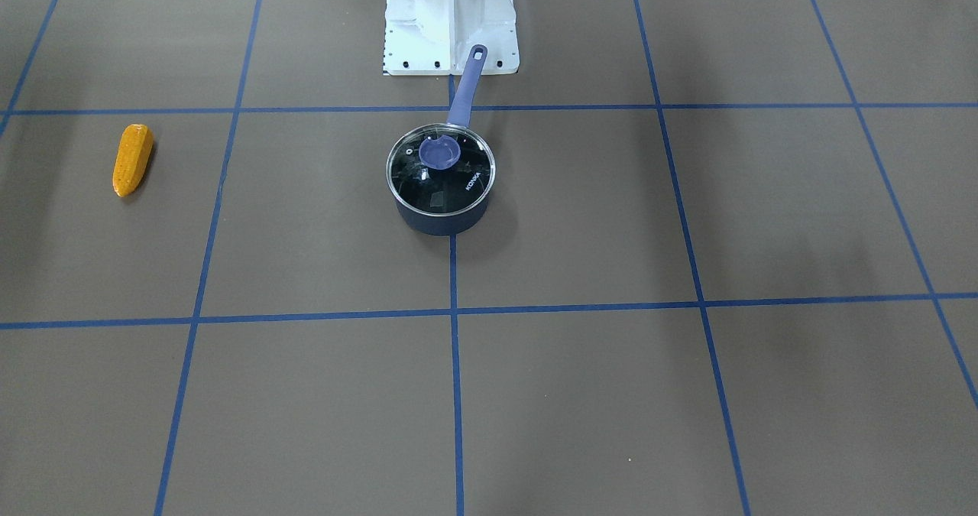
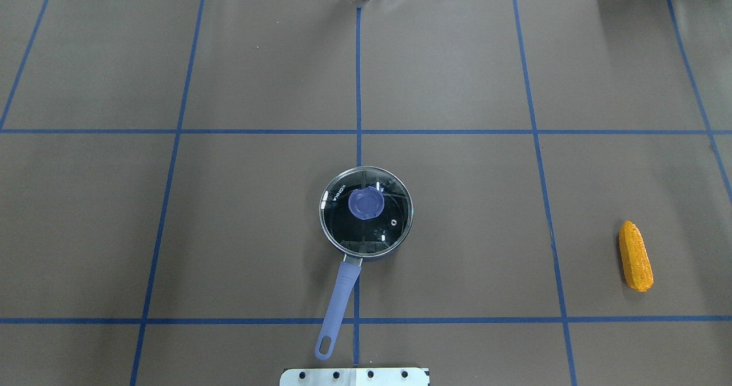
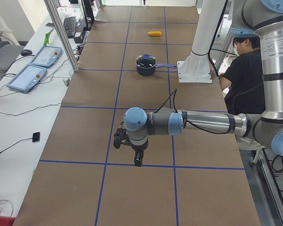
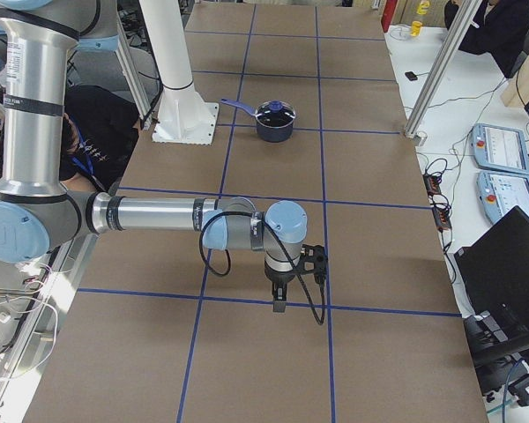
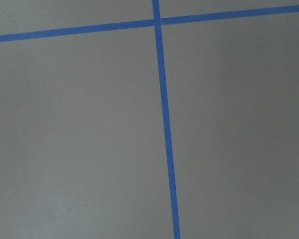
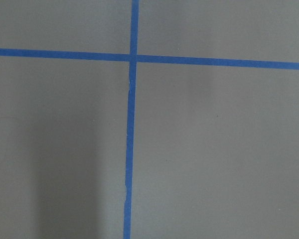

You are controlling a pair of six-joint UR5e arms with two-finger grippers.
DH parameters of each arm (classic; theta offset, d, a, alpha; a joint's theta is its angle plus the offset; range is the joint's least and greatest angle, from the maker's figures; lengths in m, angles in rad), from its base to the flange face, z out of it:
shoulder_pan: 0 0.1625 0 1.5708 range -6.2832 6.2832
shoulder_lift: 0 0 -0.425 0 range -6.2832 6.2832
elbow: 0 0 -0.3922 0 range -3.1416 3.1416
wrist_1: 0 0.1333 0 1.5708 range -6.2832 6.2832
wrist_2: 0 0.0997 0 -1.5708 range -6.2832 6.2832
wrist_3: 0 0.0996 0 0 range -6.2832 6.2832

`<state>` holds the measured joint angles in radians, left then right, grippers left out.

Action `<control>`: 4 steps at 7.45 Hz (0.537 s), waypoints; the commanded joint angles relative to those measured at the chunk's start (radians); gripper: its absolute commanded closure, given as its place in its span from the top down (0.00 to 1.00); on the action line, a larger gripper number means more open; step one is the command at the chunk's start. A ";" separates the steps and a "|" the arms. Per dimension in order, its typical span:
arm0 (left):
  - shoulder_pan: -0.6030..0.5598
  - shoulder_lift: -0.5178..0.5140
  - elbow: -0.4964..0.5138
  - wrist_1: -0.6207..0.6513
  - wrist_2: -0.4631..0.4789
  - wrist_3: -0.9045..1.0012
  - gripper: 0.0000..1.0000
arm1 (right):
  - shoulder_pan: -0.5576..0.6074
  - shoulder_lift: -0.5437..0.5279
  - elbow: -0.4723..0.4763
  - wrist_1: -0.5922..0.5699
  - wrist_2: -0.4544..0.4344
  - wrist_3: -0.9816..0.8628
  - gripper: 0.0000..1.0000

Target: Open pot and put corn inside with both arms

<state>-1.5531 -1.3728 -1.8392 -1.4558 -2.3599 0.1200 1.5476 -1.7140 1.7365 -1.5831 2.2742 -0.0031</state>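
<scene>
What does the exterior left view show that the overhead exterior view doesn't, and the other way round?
Only exterior left: the left arm and its claw, hanging over the table far from the pot, plus a person in black. Only overhead: the lettering on the glass lid. Both: the pot, lid on, and the corn lying apart from it.

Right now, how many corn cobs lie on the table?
1. The corn lies on the robot's right, well apart from the lidded pot at centre.
</scene>
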 commanded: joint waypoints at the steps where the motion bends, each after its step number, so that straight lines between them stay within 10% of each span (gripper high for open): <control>1: 0.002 0.000 0.000 0.000 -0.005 -0.008 0.98 | -0.001 -0.001 0.000 0.000 0.001 0.000 1.00; 4: 0.004 -0.011 -0.012 0.000 0.002 -0.011 0.98 | -0.001 0.039 0.005 -0.003 -0.002 0.005 1.00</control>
<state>-1.5505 -1.3757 -1.8496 -1.4557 -2.3638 0.1116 1.5473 -1.7033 1.7394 -1.5831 2.2735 -0.0014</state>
